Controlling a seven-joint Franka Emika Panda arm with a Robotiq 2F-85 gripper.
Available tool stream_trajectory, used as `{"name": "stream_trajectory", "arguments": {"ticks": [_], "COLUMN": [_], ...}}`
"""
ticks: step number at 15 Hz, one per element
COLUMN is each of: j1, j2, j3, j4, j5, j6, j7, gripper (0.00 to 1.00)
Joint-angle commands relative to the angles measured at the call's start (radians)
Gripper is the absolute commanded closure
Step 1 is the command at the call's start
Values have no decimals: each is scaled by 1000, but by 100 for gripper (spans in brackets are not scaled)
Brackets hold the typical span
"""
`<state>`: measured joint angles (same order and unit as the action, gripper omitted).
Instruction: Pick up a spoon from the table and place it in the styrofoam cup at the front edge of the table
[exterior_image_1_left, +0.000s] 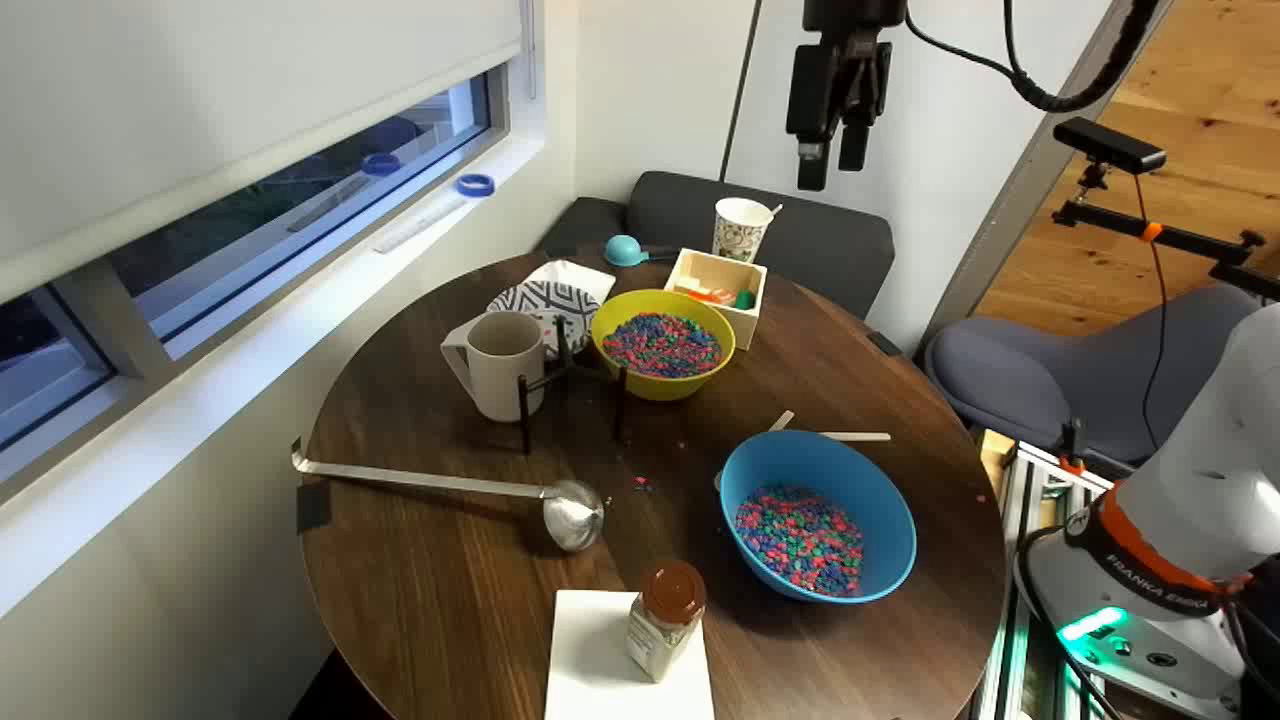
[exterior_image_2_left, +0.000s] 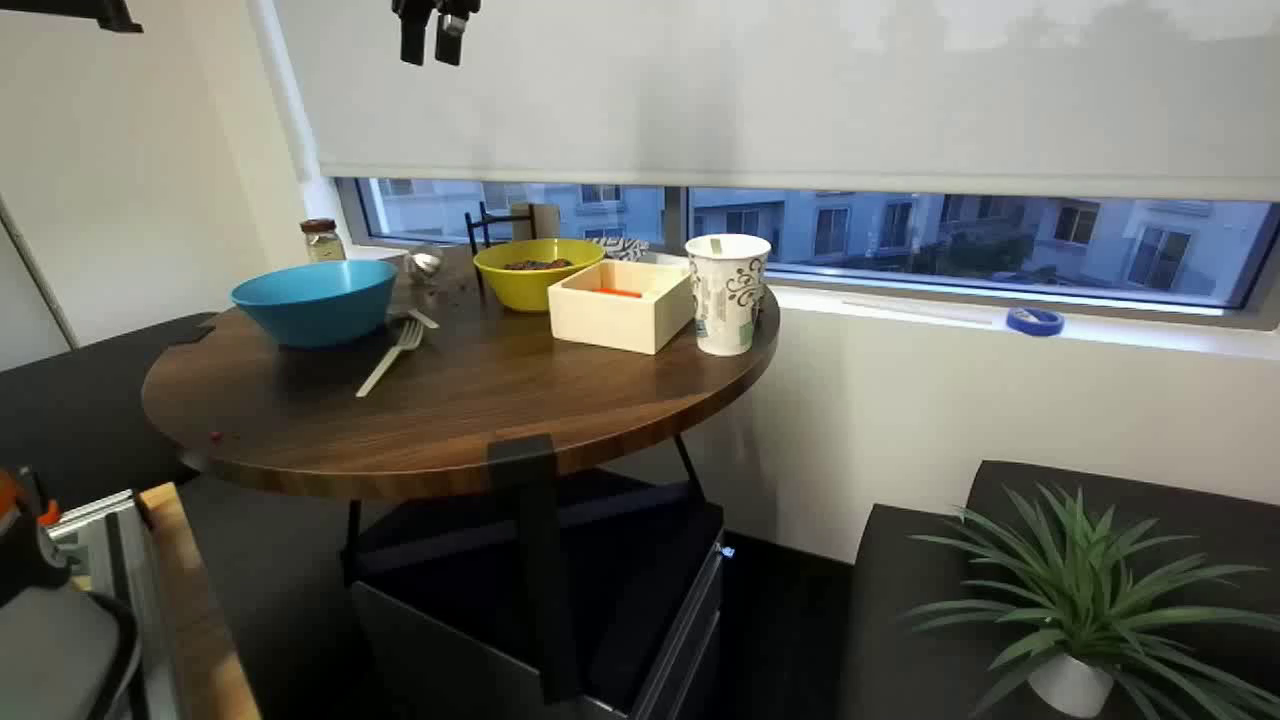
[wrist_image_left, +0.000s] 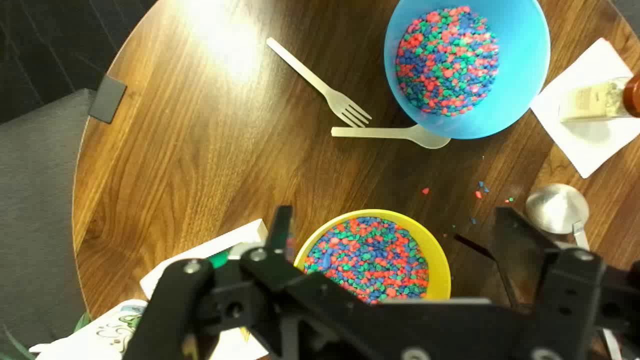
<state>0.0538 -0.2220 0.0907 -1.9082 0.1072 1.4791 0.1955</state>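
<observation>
The pale spoon lies on the table, its handle (exterior_image_1_left: 783, 421) protruding past the blue bowl. Its bowl end lies partly under that bowl's rim in the wrist view (wrist_image_left: 372, 132). The spoon also shows in an exterior view (exterior_image_2_left: 425, 319). The cup (exterior_image_1_left: 740, 230) is white, tapered, handleless and printed with swirls. It stands upright at the table edge (exterior_image_2_left: 728, 295), a thin pale stick protruding. Part of it shows in the wrist view (wrist_image_left: 112, 330). My gripper (exterior_image_1_left: 833, 170) is open and empty, high above the table. In the wrist view its fingers (wrist_image_left: 397, 220) straddle the yellow bowl.
A pale fork (wrist_image_left: 322, 87) lies beside the spoon. The blue bowl (exterior_image_1_left: 895, 520) and yellow bowl (exterior_image_1_left: 660, 388) hold coloured pebbles. A wooden box (exterior_image_2_left: 605, 320) stands beside the cup. A beige mug (exterior_image_1_left: 500, 385), black stand (exterior_image_1_left: 525, 415), metal ladle (exterior_image_1_left: 573, 515) and jar (exterior_image_1_left: 660, 630) stand around.
</observation>
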Motion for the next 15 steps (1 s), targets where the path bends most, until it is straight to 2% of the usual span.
{"name": "stream_trajectory", "arguments": {"ticks": [1, 9, 10, 15], "j1": [0, 0, -1, -15], "j2": [1, 1, 1, -38], "j3": [0, 0, 2, -3], "j4": [3, 3, -9, -107], "j5": [0, 0, 15, 145], "j6": [-2, -2, 39, 41], "j7": [0, 0, 33, 250], "gripper": [0, 0, 0, 0]}}
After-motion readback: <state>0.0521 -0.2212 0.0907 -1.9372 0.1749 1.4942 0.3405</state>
